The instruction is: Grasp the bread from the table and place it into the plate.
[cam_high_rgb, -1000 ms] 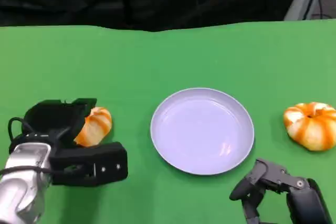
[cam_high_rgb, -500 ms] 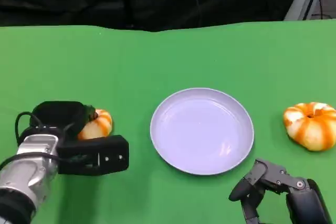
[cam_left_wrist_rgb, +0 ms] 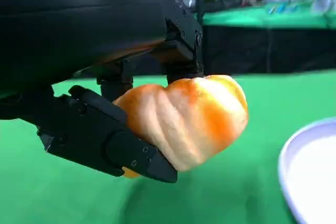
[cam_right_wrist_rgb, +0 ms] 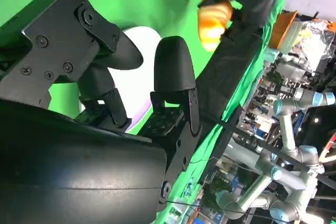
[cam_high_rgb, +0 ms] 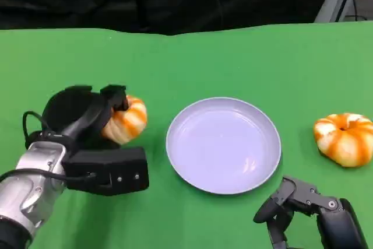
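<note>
The left hand grips the bread beside the plate.

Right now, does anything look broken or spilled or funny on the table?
Nothing stands out. The left hand holds one bread whole, beside the plate. A second bread sits upright on the green table. No crumbs, no spills.
</note>
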Motion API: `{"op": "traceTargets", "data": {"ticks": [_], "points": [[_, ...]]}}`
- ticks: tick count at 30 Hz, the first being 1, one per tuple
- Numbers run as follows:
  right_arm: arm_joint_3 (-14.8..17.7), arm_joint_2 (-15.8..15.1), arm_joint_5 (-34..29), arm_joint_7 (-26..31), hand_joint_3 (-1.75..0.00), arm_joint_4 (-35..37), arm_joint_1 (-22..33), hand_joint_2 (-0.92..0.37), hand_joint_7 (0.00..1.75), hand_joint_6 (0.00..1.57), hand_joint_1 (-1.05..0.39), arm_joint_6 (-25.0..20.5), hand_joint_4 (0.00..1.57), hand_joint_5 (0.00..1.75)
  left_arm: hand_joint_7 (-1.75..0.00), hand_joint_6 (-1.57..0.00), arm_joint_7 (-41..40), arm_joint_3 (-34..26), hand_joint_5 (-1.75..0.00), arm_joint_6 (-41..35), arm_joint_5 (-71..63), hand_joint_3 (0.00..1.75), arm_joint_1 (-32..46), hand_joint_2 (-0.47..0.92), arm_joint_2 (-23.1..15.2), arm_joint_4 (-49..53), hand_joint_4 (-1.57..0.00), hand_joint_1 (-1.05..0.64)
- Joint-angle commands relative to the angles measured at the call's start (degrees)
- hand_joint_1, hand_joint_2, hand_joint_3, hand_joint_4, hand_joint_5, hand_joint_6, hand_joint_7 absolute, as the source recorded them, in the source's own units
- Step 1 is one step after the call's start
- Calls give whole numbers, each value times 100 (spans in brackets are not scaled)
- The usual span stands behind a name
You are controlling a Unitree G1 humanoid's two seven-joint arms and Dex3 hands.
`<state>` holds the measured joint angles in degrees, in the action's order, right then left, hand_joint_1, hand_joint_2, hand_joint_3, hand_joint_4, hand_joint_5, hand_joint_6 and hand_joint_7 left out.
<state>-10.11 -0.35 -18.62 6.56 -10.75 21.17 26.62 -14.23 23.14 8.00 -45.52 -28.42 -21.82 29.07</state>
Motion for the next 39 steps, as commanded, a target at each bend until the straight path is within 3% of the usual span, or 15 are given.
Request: {"op": "traceTargets", "data": {"ticks": [1,4,8,15,22,25,28,39], "points": [[-15,-19,83,-12,-134,-92,43,-31,130,83,-2,-41,86,163,-175,-65,-399,-48,-175,282,-27,90,121,54,-56,-366,-85,-13],[-23,-16,55,-11,-133,-110,40,-31,130,83,-2,-71,86,163,-175,-69,-636,-8,-175,509,-32,116,100,40,57,-485,-88,-14],[-49,-8,84,-32,-133,-155,45,-32,130,83,-3,-131,85,164,-174,-72,-700,81,-175,786,24,129,-5,34,318,-490,-91,-16],[-91,7,77,-3,-134,-196,79,-31,131,83,-2,-133,85,165,-167,-73,-435,280,-175,628,-101,118,-248,35,730,-386,-87,-14],[-97,4,71,3,-135,-203,84,-31,131,83,-2,-138,85,165,-166,-73,-404,275,-175,624,-112,116,-264,36,763,-371,-87,-14],[-132,31,58,-1,-134,-263,119,-31,131,83,-3,-209,83,165,-165,-74,-524,569,-175,610,-179,116,-634,38,1297,383,-88,-17],[-153,47,20,28,-134,-296,142,-30,131,84,-4,-222,85,168,-173,-68,-655,745,-175,623,-201,103,-824,42,1577,871,-85,-17],[-198,80,6,45,-137,-342,156,-28,131,84,-4,-291,84,169,-175,-66,-645,851,-175,636,-164,100,-917,43,1642,1040,-81,-15]]}}
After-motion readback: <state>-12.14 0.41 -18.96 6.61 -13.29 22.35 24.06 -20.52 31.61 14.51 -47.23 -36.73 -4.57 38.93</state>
